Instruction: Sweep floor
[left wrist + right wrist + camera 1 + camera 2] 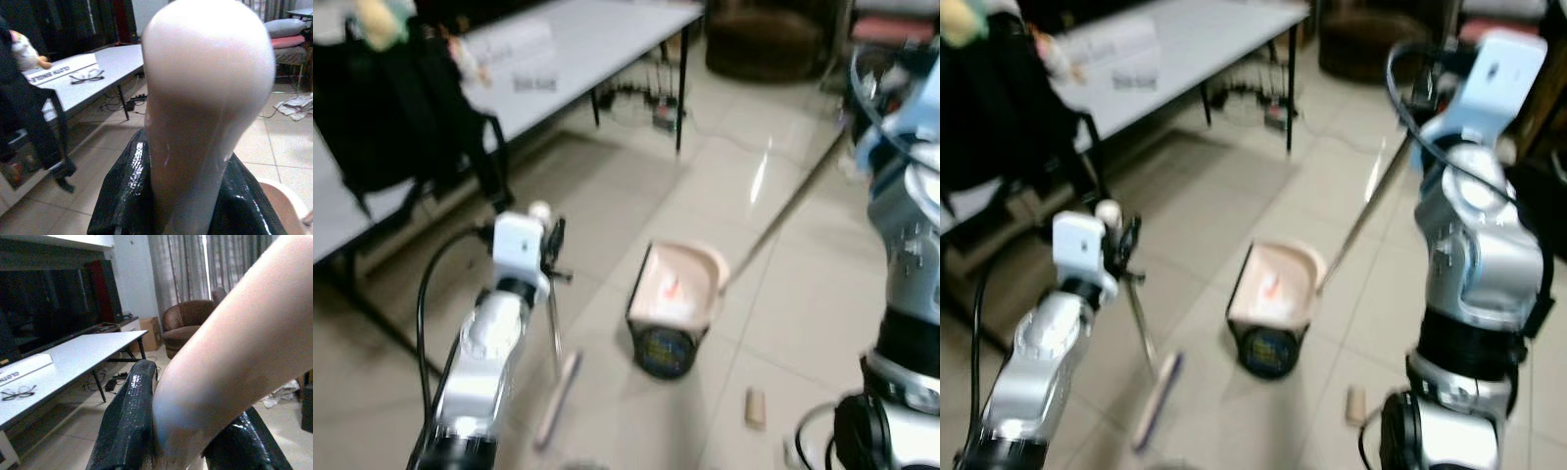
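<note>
My left gripper [549, 247] is shut on the thin metal shaft of a broom, just below its rounded pale pink top [208, 93]. The pink broom head [558, 397] rests on the tiled floor in front of me. A pink dustpan [677, 287] sits to the right of the broom head, its tray resting on a dark round bin. Its long handle [1363, 217] slants up to my right gripper [1427, 96], which is shut on it. A small tan cylinder of litter [756, 407] lies on the tiles to the right of the dustpan.
A long white table [607, 39] runs along the left, with cables [646, 103] on the floor under it. A black backpack [382, 108] hangs at its near end. A brown armchair [773, 39] stands at the back. Open tiles lie around the dustpan.
</note>
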`<state>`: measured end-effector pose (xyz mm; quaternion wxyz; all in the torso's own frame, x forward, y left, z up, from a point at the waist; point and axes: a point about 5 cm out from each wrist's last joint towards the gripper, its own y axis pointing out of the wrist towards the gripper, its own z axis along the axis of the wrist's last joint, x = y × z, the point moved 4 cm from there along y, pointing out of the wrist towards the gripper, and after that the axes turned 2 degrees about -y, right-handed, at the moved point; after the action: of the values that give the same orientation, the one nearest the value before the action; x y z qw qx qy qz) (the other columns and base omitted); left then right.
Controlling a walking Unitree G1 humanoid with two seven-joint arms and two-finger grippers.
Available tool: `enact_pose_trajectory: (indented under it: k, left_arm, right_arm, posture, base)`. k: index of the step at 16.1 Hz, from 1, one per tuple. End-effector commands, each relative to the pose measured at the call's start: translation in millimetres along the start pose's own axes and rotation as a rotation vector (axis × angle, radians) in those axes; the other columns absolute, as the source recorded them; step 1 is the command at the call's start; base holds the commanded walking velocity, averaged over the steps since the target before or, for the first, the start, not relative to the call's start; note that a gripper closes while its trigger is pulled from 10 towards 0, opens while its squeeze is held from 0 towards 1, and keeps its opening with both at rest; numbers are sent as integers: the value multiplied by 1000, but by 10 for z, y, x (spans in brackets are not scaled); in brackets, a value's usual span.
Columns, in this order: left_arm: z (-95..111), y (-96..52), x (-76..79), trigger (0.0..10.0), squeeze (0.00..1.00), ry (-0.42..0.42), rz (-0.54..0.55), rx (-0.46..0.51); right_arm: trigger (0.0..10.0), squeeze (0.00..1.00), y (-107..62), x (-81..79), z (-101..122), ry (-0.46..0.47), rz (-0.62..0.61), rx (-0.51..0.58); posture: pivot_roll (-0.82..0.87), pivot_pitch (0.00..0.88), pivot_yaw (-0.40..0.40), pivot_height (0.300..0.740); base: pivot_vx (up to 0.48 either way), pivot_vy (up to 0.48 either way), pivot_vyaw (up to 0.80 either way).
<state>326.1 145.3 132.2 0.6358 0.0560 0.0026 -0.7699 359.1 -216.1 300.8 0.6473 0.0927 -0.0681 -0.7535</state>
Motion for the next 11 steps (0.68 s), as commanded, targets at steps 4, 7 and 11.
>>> enact_pose_trajectory:
  k: [4,7,11]
  left_arm:
    - [49,-24,2,10000,0,15,-6,18]
    - [53,-44,1,10000,0,16,9,22]
    - [56,-129,-69,10000,0,32,48,21]
  right_arm:
    - [10000,0,-65,-340,254,-123,137,196]
    - [10000,0,-96,-594,178,-148,246,222]
    - [10000,0,-169,-898,31,-245,376,247]
  posture:
    - [-101,0,64,740]
    - [-78,0,32,740]
    - [-47,0,-1,740]
  base:
    - [0,0,0]
    - [0,0,0]
    - [0,0,0]
